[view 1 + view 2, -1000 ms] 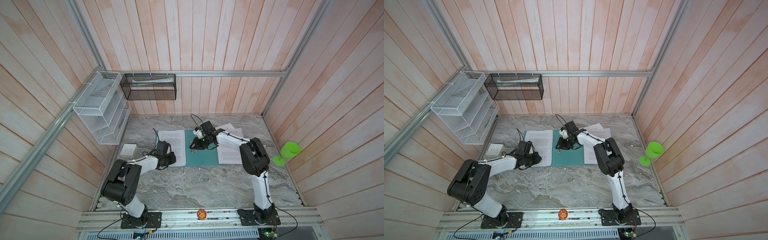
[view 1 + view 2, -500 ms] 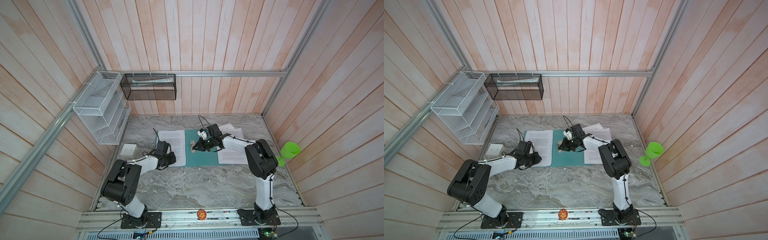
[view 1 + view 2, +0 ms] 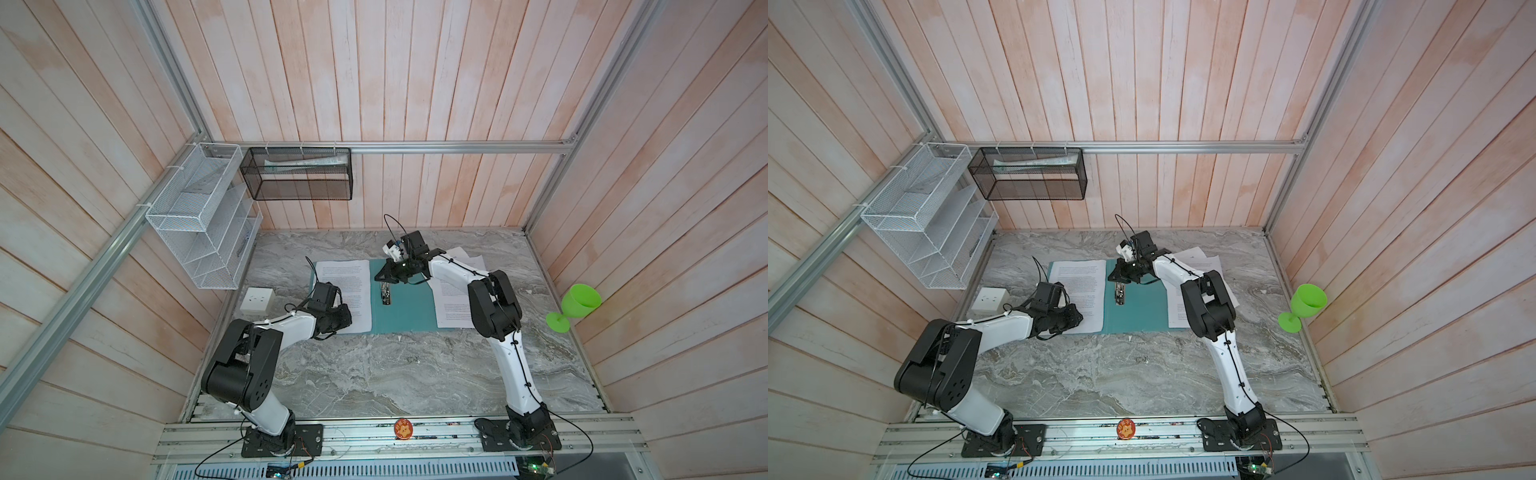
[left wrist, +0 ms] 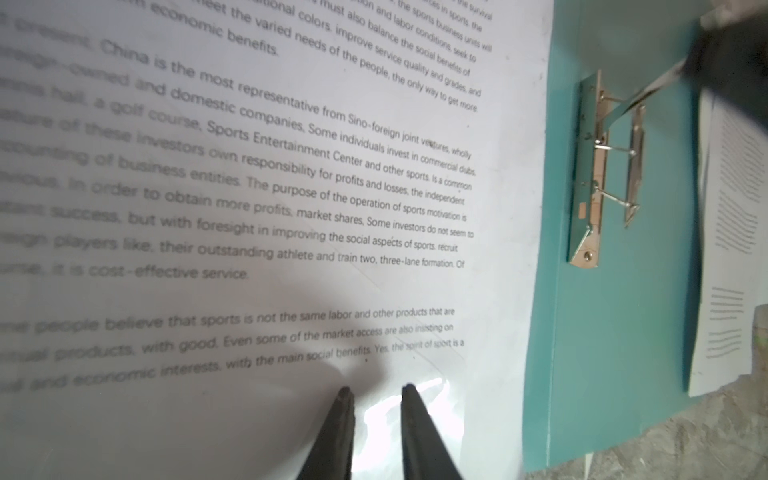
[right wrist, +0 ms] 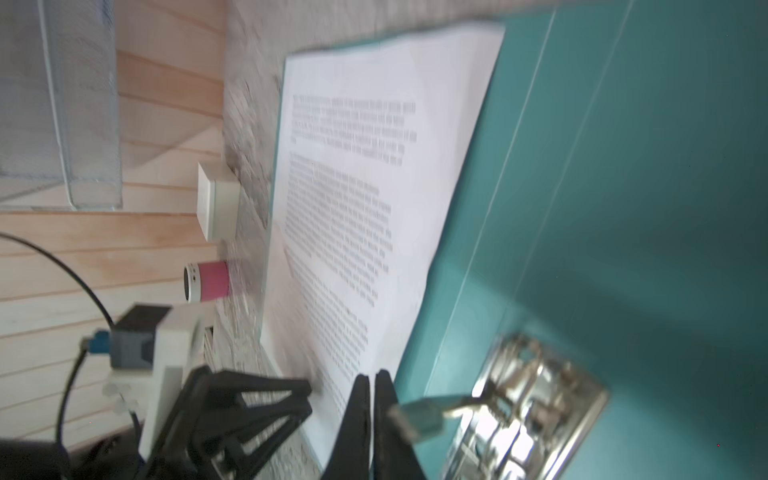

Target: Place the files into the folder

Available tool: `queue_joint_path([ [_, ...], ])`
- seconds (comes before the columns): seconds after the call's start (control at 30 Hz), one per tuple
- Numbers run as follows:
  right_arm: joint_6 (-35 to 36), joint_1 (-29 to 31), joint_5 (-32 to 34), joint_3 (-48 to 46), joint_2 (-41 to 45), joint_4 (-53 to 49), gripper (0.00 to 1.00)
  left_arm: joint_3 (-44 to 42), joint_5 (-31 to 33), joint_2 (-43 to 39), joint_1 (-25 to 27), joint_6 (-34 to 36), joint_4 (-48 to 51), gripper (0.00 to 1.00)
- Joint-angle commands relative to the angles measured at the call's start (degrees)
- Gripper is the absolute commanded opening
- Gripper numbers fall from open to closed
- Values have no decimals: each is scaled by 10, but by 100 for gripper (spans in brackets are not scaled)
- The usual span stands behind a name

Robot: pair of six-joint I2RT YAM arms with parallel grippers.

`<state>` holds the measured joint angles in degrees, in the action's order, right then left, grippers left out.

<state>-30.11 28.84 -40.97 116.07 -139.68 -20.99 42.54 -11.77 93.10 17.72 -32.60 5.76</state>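
Note:
The teal folder point(image 3: 409, 307) lies open on the marble table, its metal clip point(image 3: 386, 294) near the spine. One of the files point(image 3: 349, 286) covers its left cover. More files point(image 3: 451, 303) lie at its right edge. My left gripper point(image 4: 376, 390) rests its tips on the near end of the left sheet point(image 4: 291, 166), jaws a little apart with nothing between them. My right gripper point(image 5: 372, 374) is shut and empty, hovering at the far end of the clip point(image 5: 528, 399). The clip's raised lever point(image 5: 419, 409) is right beside its fingers.
A white socket block point(image 3: 257, 300) sits left of the folder, and a pink cylinder point(image 5: 205, 280) stands by the left wall. A green goblet point(image 3: 575, 305) stands at the right wall. A white wire rack point(image 3: 203, 220) and a black mesh basket point(image 3: 297, 174) hang on the walls.
My right gripper has gone from partly open to shut and has moved from the clip's middle to its far end. The left arm and the sheets have not moved.

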Motion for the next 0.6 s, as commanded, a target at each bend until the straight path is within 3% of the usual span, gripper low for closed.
queue_joint_path([
  [0.0,67,-26,4,142,-53,-126,0,-26,19,6,-9,4,75,24],
  [0.07,105,-31,30,233,-63,-196,1,-23,27,-5,-9,7,83,25],
  [0.1,120,-36,57,259,-54,-223,6,-20,32,-13,-9,10,87,26],
  [0.17,138,-55,101,241,-9,-234,17,-6,35,-25,-9,21,96,30],
  [0.23,142,-80,134,145,68,-196,35,29,34,-31,-8,46,119,40],
  [0.3,145,-109,161,33,146,-135,44,69,32,-38,-8,69,143,49],
  [0.37,151,-138,232,-82,221,-73,52,107,21,-49,-6,92,157,58],
  [0.43,164,-173,271,-192,286,-6,53,148,12,-61,-2,105,171,63],
  [0.57,166,-243,291,-282,347,22,52,211,3,-81,15,116,185,65],
])
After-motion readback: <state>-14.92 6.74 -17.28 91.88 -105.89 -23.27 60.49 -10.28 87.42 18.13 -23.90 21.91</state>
